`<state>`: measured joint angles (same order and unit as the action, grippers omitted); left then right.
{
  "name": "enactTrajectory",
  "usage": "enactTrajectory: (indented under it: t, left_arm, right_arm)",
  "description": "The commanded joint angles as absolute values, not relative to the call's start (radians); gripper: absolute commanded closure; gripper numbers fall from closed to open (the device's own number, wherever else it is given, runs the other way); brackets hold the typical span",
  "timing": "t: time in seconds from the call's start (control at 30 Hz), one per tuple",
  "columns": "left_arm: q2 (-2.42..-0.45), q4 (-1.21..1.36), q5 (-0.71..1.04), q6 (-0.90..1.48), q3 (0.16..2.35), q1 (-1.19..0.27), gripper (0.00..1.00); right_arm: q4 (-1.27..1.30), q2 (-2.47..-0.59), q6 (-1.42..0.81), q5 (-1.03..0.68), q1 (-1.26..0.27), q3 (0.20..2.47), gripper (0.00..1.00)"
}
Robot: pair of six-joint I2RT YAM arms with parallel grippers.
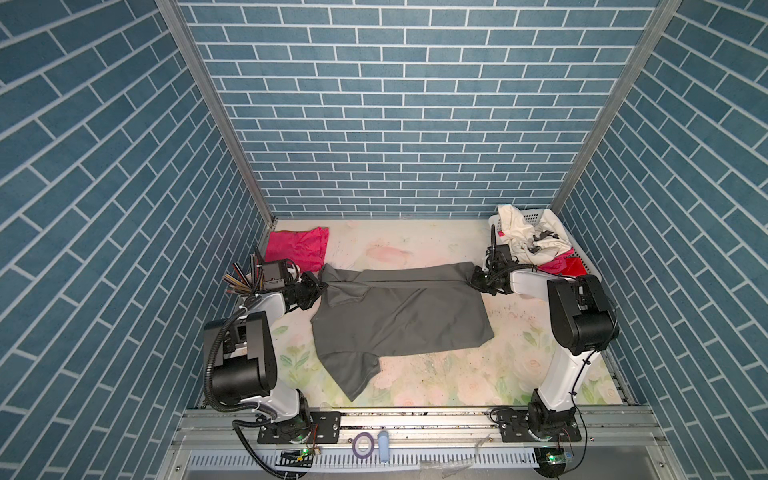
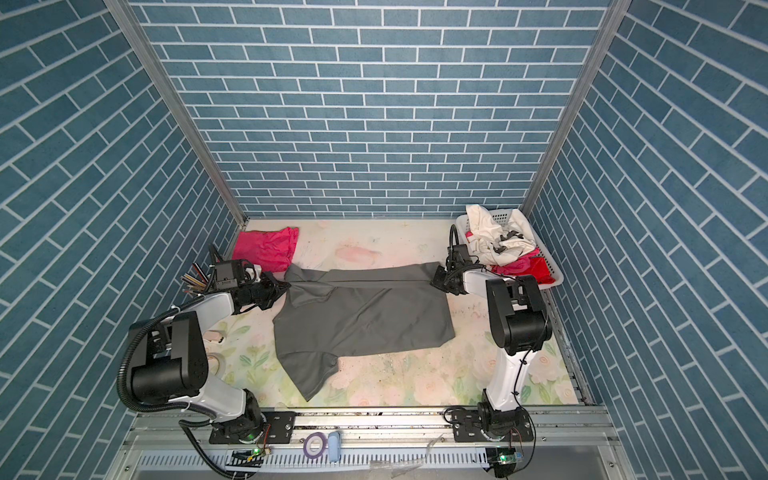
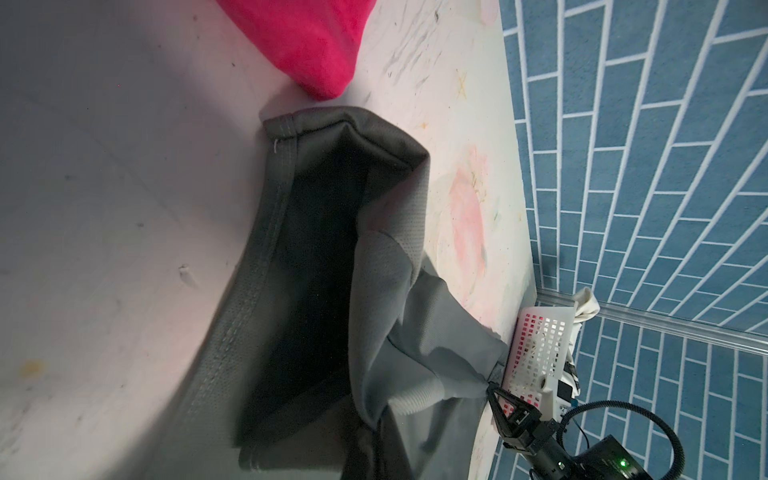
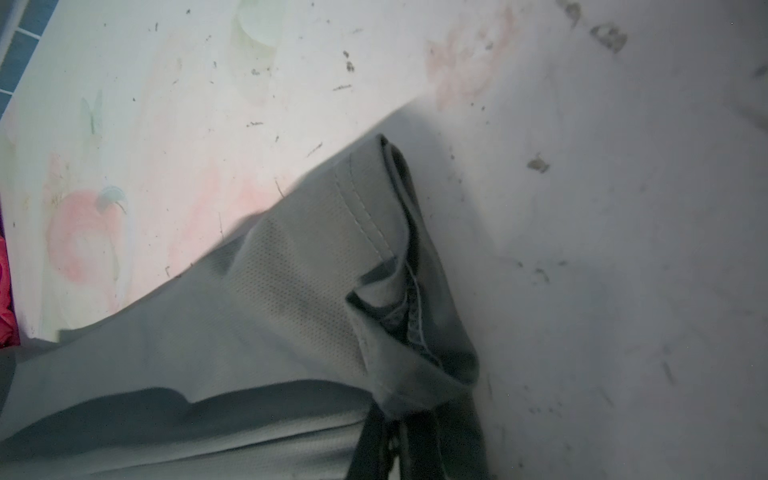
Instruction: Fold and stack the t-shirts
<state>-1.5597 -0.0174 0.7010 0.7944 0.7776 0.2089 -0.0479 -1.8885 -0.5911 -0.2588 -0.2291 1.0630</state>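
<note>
Top view — floral table [image 1: 415, 243], blue-brick walls [image 1: 395, 104]

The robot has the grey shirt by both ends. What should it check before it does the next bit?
1. Hold of the left gripper on the grey t-shirt: ok, shut on one end.
2. Hold of the right gripper: ok, the other end gathers to a point at its tips.
3. Far edge straight between them: ok.
4. The near sleeve tidy: not ok, it sticks out toward the front.
5. The pink t-shirt clear of the grey one: cannot tell, it lies very close to a grey corner.
</note>
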Motion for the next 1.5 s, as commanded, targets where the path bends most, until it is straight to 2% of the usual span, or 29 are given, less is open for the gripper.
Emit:
enactTrajectory:
  t: [0.0, 0.03, 0.07, 0.13, 0.17, 0.2, 0.23, 0.37, 0.43, 0.57, 0.67, 0.8, 1.13, 1.47]
  left_arm:
    - [-1.542, -0.017, 0.706, 0.771, 0.749, 0.204, 1.00]
    - [-1.542, -0.028, 0.703, 0.764, 0.750, 0.204, 1.00]
    - [-1.545, -0.038, 0.703, 0.757, 0.755, 0.204, 0.94]
    - [-1.542, -0.071, 0.699, 0.744, 0.774, 0.205, 0.73]
    - [-1.538, -0.095, 0.687, 0.734, 0.789, 0.204, 0.64]
    - [-1.530, -0.135, 0.661, 0.712, 0.815, 0.204, 0.54]
    - [-1.523, -0.187, 0.620, 0.684, 0.847, 0.204, 0.49]
    - [-1.485, -0.306, 0.433, 0.619, 0.972, 0.204, 0.35]
    - [-1.469, -0.287, 0.411, 0.639, 1.002, 0.194, 0.12]
    - [-1.542, -0.249, 0.455, 0.679, 1.108, 0.075, 0.12]
    - [-1.640, -0.125, 0.563, 0.780, 1.120, -0.010, 0.12]
    - [-1.752, -0.081, 0.566, 0.808, 1.149, -0.072, 0.12]
    - [-1.878, -0.014, 0.530, 0.810, 1.080, -0.063, 0.12]
    - [-1.973, -0.022, 0.490, 0.821, 1.165, -0.059, 0.12]
  right_arm:
    - [-0.093, -1.862, -0.555, -0.250, -0.231, 1.064, 0.76]
    - [-0.106, -1.845, -0.550, -0.251, -0.232, 1.067, 0.69]
    - [-0.118, -1.828, -0.544, -0.248, -0.234, 1.071, 0.63]
    - [-0.154, -1.787, -0.529, -0.243, -0.237, 1.087, 0.53]
    - [-0.174, -1.767, -0.520, -0.237, -0.236, 1.098, 0.52]
    - [-0.198, -1.745, -0.510, -0.223, -0.236, 1.111, 0.45]
    - [-0.217, -1.721, -0.501, -0.210, -0.236, 1.124, 0.45]
    - [-0.276, -1.689, -0.467, -0.169, -0.236, 1.197, 0.26]
    - [-0.279, -1.717, -0.464, -0.194, -0.236, 1.242, 0.22]
    - [-0.166, -1.817, -0.511, -0.357, -0.240, 1.289, 0.17]
    - [-0.118, -1.890, -0.544, -0.402, -0.254, 1.316, 0.16]
    - [-0.100, -1.988, -0.561, -0.442, -0.267, 1.358, 0.15]
    - [-0.097, -2.100, -0.526, -0.390, -0.219, 1.346, 0.15]
    - [-0.177, -2.211, -0.467, -0.325, -0.161, 1.456, 0.15]
